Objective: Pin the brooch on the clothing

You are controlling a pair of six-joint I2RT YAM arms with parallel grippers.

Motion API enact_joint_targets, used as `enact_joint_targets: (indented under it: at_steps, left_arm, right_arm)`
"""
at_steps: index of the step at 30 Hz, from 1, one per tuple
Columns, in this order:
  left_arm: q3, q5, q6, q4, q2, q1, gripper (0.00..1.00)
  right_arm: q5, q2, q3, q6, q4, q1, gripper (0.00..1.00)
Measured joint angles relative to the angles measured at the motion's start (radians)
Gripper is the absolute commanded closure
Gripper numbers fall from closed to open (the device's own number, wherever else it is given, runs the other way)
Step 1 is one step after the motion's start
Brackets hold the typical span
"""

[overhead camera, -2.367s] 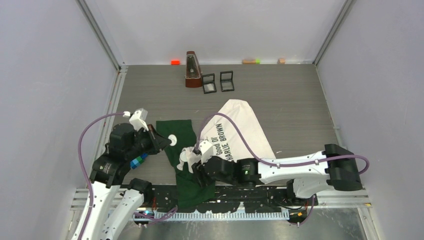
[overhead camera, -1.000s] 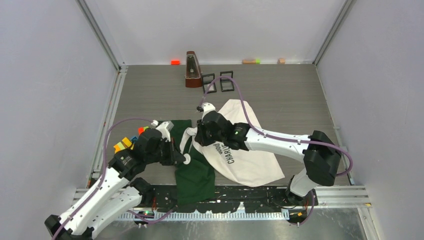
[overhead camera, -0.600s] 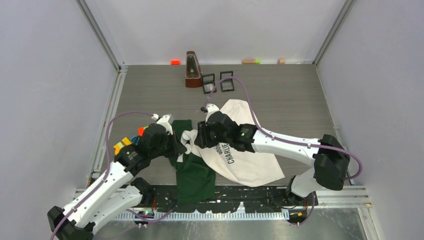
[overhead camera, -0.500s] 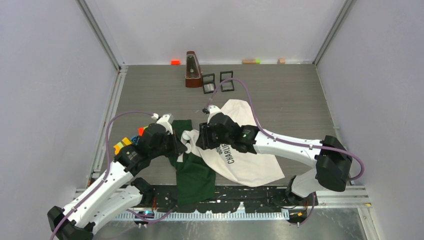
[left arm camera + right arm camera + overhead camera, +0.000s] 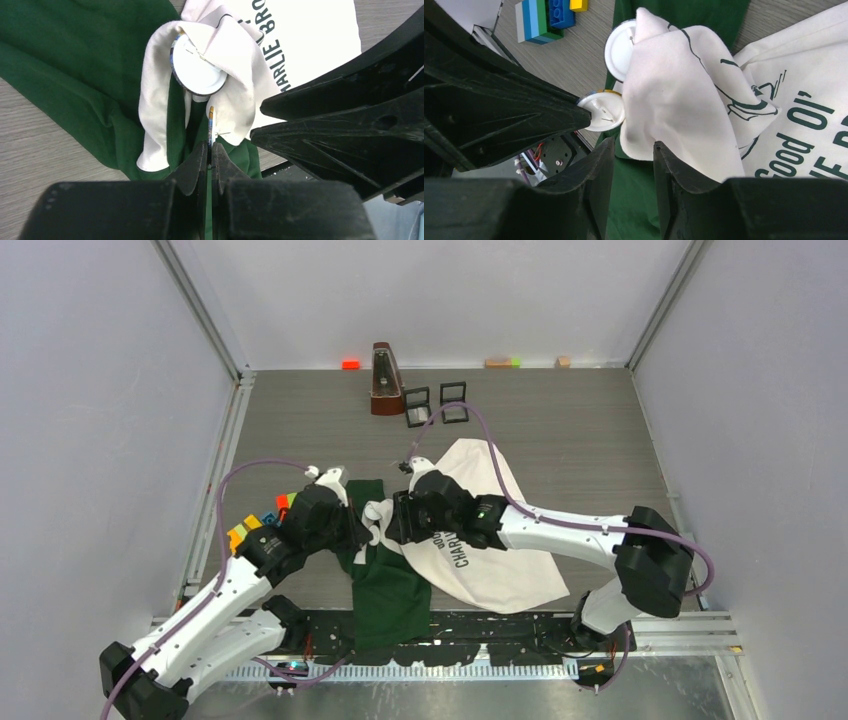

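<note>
Where the white-and-green shirt (image 5: 490, 560) lies crumpled near the table's front edge, a white fold of it stands bunched around a round white brooch (image 5: 195, 67). A second brooch (image 5: 601, 112), white back and pin showing, is pinched edge-on in the closed left gripper (image 5: 210, 146), just beside that fold. Both arms reach inward and meet over the shirt. The right gripper (image 5: 634, 146) faces the left one, jaws apart, with the fold's hem between its tips but not squeezed.

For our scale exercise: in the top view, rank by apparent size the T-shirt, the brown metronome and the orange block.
1. T-shirt, by far the largest
2. brown metronome
3. orange block, smallest
</note>
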Motion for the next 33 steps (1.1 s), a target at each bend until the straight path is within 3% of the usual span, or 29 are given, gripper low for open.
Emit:
enact_joint_targets:
  at_steps: [3,8,10,33]
  left_arm:
    - [0.000,-0.006,0.000,0.000,0.011,0.000,1.00]
    - [0.000,-0.014,0.000,0.000,0.016,0.000,1.00]
    - [0.000,-0.017,0.000,0.001,0.024,0.000,1.00]
    - [0.000,-0.023,0.022,0.042,0.085,0.000,1.00]
  right_arm:
    - [0.000,0.030,0.007,-0.002,0.006,0.000,0.67]
    - [0.000,0.066,0.009,-0.007,0.014,0.000,0.93]
    - [-0.003,0.066,0.009,-0.007,0.022,0.000,0.99]
    - [-0.134,0.125,0.046,-0.066,0.047,0.017,0.99]
